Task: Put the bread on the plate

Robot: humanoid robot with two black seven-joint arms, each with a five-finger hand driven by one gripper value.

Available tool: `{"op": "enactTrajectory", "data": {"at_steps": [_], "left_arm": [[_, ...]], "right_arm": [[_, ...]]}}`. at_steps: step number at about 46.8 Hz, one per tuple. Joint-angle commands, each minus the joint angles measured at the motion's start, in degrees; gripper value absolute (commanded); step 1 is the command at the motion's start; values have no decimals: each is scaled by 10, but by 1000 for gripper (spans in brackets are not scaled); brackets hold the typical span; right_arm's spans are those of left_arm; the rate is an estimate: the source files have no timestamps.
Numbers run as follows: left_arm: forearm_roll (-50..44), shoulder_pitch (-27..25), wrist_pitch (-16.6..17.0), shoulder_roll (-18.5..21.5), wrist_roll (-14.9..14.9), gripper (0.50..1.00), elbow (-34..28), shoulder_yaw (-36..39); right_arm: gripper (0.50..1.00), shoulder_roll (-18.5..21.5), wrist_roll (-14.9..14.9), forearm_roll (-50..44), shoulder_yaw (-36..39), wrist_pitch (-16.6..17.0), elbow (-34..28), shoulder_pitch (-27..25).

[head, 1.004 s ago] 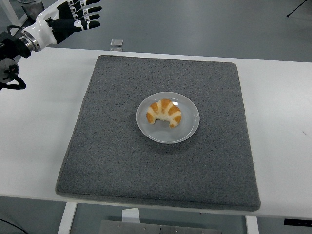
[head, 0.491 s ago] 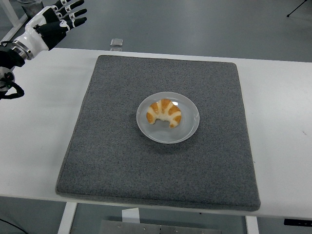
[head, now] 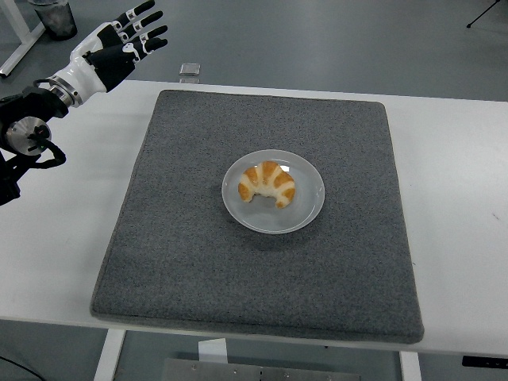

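A golden croissant point(head: 267, 184) lies on a white round plate point(head: 305, 213) in the middle of a grey mat point(head: 198, 238). My left hand point(head: 127, 38) is at the upper left, beyond the table's far left corner, well away from the plate. Its fingers are spread and hold nothing. The black left arm point(head: 28, 127) comes in from the left edge. The right arm is out of view.
The grey mat covers most of the white table point(head: 55, 222). A small flat square object point(head: 190, 69) lies on the floor past the table's far edge. A dark bin point(head: 54, 17) stands at the top left.
My left hand has shifted right and a little toward the table's corner, after drawing back left. The croissant and plate have not moved.
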Motion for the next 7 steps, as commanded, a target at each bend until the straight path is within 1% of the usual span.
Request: {"op": "enactTrajectory", "data": {"at_steps": [1, 7], "left_arm": [[2, 1, -1, 1, 0, 990, 1, 2], [5, 2, -1, 1, 0, 990, 1, 4]], "right_arm": [[952, 0, 0, 1, 0, 0, 0, 0], [952, 0, 1, -6, -5, 0, 0, 0]]}}
